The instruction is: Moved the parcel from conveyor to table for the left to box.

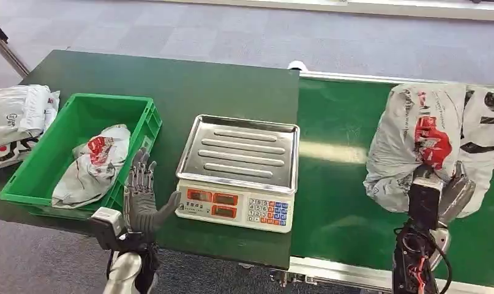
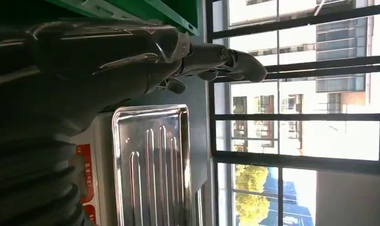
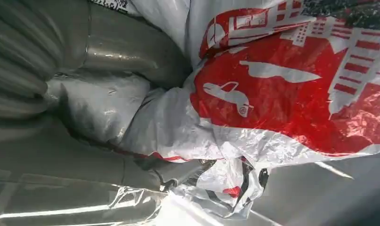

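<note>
1. The conveyor runs green across the right of the head view, butted up against the darker green table on the left.
2. The big parcel sits on the belt at the far right: a bulging grey plastic mailer with red print, crumpled and sagging at its edges. It reads as soft, with slack slippery film over something bulky. I'd judge it light to middling, and it will droop and shift rather than hold its shape.
3. The green bin waits on the table's left end with one bagged parcel already lying inside; more bagged parcels are stacked just beside it.
4. The weighing scale stands mid-table between bin and belt, its steel tray bare.
5. The right hand is at the big parcel's near side, and up close its thumb and fingers press into the film with plastic bunched between them. That is a grip on the bag.
6. The best hold is deep into the body, not on loose skin, which could stretch or slide out.
7. The left hand hovers at the bin's near corner, fingers spread and holding nothing.
</note>
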`<state>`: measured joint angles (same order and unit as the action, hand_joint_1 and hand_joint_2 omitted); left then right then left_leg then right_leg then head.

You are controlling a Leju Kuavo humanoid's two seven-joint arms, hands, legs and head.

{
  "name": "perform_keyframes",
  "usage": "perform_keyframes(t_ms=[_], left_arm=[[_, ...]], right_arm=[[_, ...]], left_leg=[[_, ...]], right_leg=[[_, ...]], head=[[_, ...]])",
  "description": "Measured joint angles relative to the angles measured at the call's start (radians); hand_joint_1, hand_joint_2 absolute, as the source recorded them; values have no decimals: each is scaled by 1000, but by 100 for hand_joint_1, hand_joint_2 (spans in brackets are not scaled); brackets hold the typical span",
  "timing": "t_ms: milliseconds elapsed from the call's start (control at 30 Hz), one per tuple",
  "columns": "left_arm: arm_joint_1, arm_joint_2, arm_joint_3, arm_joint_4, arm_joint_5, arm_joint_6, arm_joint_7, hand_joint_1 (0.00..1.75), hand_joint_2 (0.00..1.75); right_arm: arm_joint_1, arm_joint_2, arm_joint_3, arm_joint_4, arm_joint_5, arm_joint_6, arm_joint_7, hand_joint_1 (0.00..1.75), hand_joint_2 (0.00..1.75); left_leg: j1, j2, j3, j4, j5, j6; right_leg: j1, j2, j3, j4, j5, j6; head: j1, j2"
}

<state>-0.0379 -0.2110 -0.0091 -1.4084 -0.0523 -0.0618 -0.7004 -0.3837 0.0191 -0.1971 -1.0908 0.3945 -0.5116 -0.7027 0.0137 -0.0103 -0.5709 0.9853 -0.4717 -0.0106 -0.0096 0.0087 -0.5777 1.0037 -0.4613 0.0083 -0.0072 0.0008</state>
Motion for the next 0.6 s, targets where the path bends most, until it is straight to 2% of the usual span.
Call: perform_keyframes(t_ms=[200, 333, 467, 600], left_arm=[[-1, -4, 6, -8, 6, -2, 0, 0, 175], [-3, -5, 10, -19, 11, -4, 0, 0, 175], [-1, -4, 14, -36, 10, -5, 0, 0, 175], [3, -3, 19, -59, 18, -11, 0, 0, 175]], right_arm=[[53, 10, 135, -190, 70, -45, 0, 175, 175], [50, 14, 234, -240, 181, -7, 1, 175, 175], [-5, 34, 312, -219, 439, 74, 51, 175, 175], [-111, 61, 407, -97, 687, 161, 152, 175, 175]], left_leg=[[0, 0, -1, 0, 1, 0], [0, 1, 0, 0, 1, 0], [0, 1, -1, 0, 1, 0], [0, 0, -1, 0, 1, 0]], right_leg=[[0, 0, 1, 0, 0, 0], [0, 1, 0, 0, 0, 0], [0, 1, 0, 0, 0, 0], [0, 1, 1, 1, 0, 0]], head=[[0, 0], [0, 0], [0, 0], [0, 0]])
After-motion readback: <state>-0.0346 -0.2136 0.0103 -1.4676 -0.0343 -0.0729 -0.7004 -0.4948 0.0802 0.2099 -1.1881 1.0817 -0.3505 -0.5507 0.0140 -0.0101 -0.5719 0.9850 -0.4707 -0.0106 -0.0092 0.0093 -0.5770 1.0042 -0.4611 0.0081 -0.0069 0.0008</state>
